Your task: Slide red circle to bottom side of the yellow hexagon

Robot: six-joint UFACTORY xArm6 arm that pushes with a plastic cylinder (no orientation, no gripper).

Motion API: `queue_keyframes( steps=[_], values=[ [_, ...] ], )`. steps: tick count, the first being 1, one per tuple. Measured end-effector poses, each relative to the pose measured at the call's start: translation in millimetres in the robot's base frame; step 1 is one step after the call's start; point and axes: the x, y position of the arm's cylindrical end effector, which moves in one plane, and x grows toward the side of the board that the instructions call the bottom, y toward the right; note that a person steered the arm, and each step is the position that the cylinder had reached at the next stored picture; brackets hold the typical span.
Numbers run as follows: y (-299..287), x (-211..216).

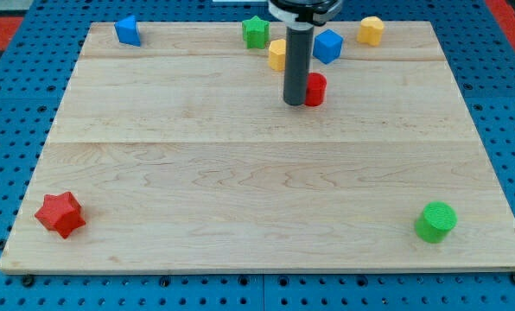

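Note:
The red circle [315,89] sits near the view's top, right of centre, partly hidden by my rod. My tip [294,102] rests on the board touching the red circle's left side. The yellow hexagon [277,55] lies just above and left of the tip, partly hidden behind the rod. The red circle is below and to the right of that hexagon.
A blue cube [328,45] sits just above the red circle. A green star [256,32], a second yellow block [371,30] and a blue block [127,29] line the top edge. A red star [60,213] is at bottom left, a green cylinder [435,221] at bottom right.

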Motion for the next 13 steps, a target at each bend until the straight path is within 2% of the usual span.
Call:
queue_keyframes(
  steps=[1,2,3,4,6,9,11,12,13],
  values=[
    [12.8,42.5],
    [41.3,11.4],
    [13.5,-2.3],
    [2.2,-2.4],
    [80.9,25.4],
    [83.3,-26.3],
    [-4.2,-26.3],
    [17.9,-35.5],
    [62.3,-71.2]
  ],
)
